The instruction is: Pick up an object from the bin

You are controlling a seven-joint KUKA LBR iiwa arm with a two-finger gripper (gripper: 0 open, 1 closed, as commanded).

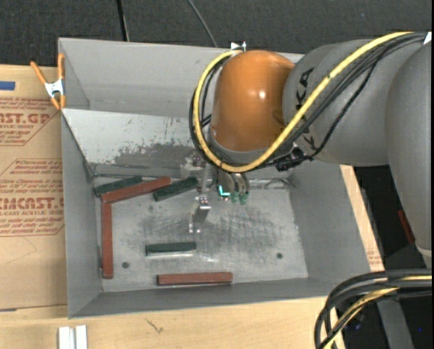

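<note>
My gripper (198,219) hangs below the arm's orange cover, low over the middle of the bin floor. Just to its upper left lies a short dark green bar (174,188), its right end close to the gripper. A second dark green bar (171,249) lies flat a little below and left of the gripper. I see nothing held in the gripper.
A red-brown bar (129,187) lies at the left beside the upper green one. Another red-brown bar (107,238) runs along the left wall, and a third (195,278) lies along the front wall. The arm covers the bin's back right.
</note>
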